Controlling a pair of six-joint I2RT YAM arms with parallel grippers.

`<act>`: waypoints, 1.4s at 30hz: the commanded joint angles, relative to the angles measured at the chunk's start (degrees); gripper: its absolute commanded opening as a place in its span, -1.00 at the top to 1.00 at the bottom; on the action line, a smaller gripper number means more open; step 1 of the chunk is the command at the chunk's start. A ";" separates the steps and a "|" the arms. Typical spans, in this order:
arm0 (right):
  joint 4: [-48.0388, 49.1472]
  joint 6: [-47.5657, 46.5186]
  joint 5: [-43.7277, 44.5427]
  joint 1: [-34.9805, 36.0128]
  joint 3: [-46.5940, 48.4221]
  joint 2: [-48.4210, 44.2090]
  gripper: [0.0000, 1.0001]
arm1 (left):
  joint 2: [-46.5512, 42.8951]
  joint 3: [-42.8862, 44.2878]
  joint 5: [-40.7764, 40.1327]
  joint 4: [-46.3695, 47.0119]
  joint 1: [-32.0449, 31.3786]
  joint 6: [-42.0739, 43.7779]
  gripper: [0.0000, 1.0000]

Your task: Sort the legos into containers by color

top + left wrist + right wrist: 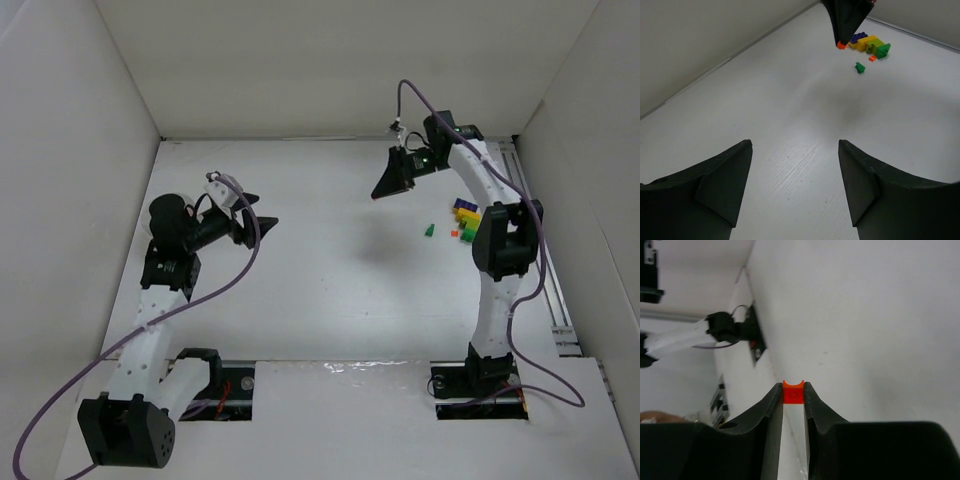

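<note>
One orange lego [793, 394] is riding pinched at the very tips of the right tool [792, 388] above the bench [330, 290], so a slow, firm carry is looking wise while the left tool [795, 144] is hanging open, empty.

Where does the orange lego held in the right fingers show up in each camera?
Top external: too small to tell, at the right gripper tips, upper right of centre.
Left wrist: orange lego, top centre-right, at the right gripper's tip.
Right wrist: centre, pinched between the fingers.
Shared landmark: the right gripper.
</note>
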 commanded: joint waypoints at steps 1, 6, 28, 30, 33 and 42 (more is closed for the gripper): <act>-4.39 -1.13 -15.80 4.94 3.47 0.85 0.75 | -0.57 -0.59 4.32 8.49 -1.85 -3.67 -0.28; -5.00 -1.13 -20.64 10.22 4.61 0.85 0.75 | -0.04 -1.64 5.38 10.07 -7.91 -3.33 -0.16; 16.88 24.79 -11.69 18.74 -1.63 -5.65 0.82 | 3.38 -4.37 -12.11 13.06 -19.34 0.37 0.16; 17.67 26.11 -11.68 19.44 -2.15 -6.17 0.82 | 3.38 -4.89 -13.16 13.06 -19.95 0.37 0.13; 18.46 26.64 -10.63 19.98 -2.15 -6.18 0.82 | 3.38 -5.42 -14.31 13.59 -20.66 0.37 0.07; 18.99 27.70 -8.79 21.65 -1.10 -6.71 0.82 | 3.91 -5.42 -13.61 15.61 -20.66 -1.21 -0.05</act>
